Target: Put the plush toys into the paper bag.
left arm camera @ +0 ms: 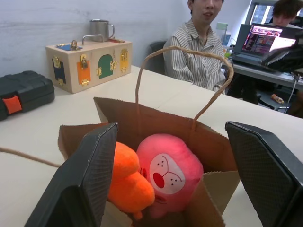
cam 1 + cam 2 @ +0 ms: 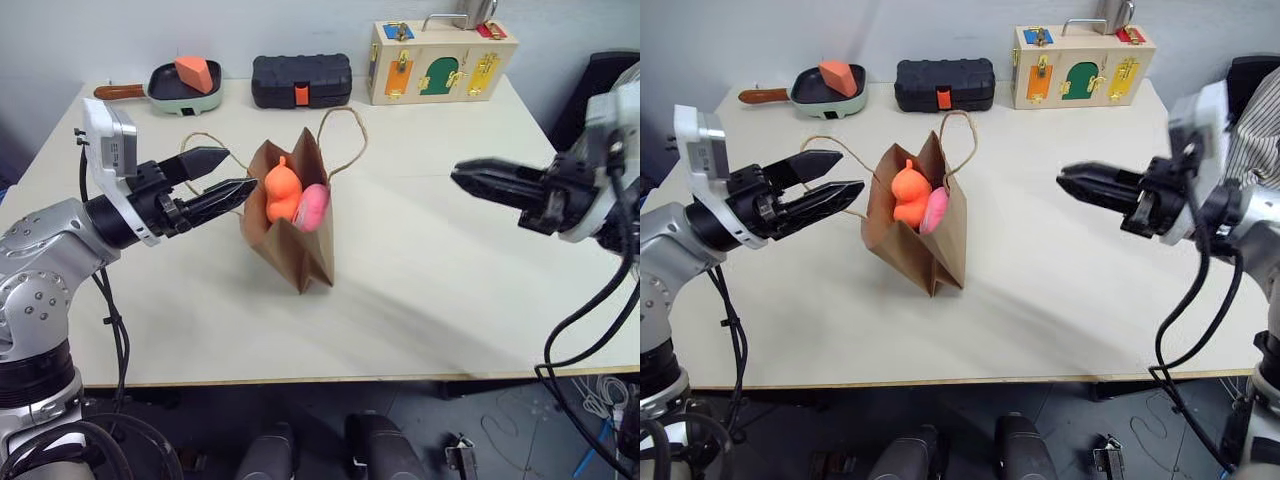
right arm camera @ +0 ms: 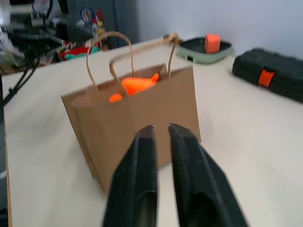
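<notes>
Brown paper bag point(image 2: 290, 225) upright at bench point(image 2: 430, 300) centre, mouth open. Orange plush toy point(image 2: 282, 192) and pink bear-face plush toy point(image 2: 311, 206) both inside, side by side. Left claw point(image 2: 222, 176) wide, empty, just left of bag. Right claw point(image 2: 462, 177) pinched shut, empty, well right of bag. Left wrist view reveals bear's face point(image 1: 166, 174) and seated person point(image 1: 201, 47) beyond bench. Right wrist view shows bag's flat side, orange toy peeking above rim. Far edge: pan point(image 2: 185, 88) with orange block point(image 2: 197, 72), black case point(image 2: 301, 80), wooden latch box point(image 2: 440, 62).
</notes>
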You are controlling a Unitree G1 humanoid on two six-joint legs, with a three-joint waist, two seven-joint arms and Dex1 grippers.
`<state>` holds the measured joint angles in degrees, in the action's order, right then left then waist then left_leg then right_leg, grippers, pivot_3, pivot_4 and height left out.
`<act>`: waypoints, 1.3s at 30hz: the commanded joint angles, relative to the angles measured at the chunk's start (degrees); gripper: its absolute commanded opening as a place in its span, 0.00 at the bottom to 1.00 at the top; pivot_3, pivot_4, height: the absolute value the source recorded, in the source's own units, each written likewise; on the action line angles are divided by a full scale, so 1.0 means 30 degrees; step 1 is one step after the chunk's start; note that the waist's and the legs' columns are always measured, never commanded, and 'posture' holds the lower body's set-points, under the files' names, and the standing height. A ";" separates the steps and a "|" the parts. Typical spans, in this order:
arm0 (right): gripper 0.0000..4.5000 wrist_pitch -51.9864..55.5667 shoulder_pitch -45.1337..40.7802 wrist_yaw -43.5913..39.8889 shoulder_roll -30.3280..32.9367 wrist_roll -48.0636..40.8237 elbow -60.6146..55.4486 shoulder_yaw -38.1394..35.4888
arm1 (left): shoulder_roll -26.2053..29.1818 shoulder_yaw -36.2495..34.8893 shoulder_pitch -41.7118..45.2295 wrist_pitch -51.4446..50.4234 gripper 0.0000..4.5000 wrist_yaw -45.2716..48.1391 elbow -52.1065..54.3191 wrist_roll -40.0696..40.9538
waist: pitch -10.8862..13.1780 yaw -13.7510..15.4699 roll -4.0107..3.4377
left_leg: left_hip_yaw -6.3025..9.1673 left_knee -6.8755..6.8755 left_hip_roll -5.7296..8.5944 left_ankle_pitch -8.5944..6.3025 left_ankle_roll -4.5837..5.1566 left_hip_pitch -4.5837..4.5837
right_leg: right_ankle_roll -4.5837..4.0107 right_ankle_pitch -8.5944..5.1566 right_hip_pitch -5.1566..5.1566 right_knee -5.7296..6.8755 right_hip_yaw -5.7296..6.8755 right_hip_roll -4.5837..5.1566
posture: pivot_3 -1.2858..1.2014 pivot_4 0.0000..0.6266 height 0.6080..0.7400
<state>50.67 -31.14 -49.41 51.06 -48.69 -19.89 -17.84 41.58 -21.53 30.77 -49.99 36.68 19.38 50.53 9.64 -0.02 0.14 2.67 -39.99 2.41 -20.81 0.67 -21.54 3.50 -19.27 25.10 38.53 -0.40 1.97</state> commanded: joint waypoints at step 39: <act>0.00 -0.4438 -0.2147 -0.1215 -0.5969 0.6307 0.2477 0.8529 | -0.3854 0.5267 -0.7322 0.4340 0.99 -0.5777 0.6656 -0.4604 | 0.0010 -0.0025 0.0003 | 0.0039 0.0028 -0.0021 -0.0011 0.0007 0.0109 | 0.0003 0.0003 -0.0166 -0.0170 0.0023 -0.0032 | 0.52 0.24 1.00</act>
<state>38.09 -36.64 -52.93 33.74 -30.14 -11.66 7.68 30.17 -6.59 8.07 -39.32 18.97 40.04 38.86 9.67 -0.10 0.15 2.78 -39.90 2.35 -20.84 0.69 -21.19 3.51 -19.27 24.60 38.03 -0.34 1.87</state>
